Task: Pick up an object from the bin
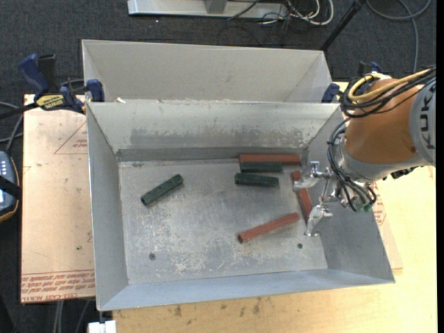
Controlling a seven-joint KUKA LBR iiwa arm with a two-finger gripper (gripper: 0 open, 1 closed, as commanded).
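My gripper (311,198) is low at the right side of the bin, fingers spread apart, one toward the back and one toward the front. A short red bar (302,195) lies along the right wall just under and left of the fingers, with no finger closed on it. A longer red bar (269,227) lies slanted on the floor just left of the front fingertip. A dark green bar (257,180) lies left of the gripper. Behind that, a red-brown bar (269,159) rests against the back wall.
Another dark green bar (161,189) lies slanted at the left of the bin floor. The arm with its orange cover and cables hangs over the bin's right rim. The right wall slopes up close beside the gripper.
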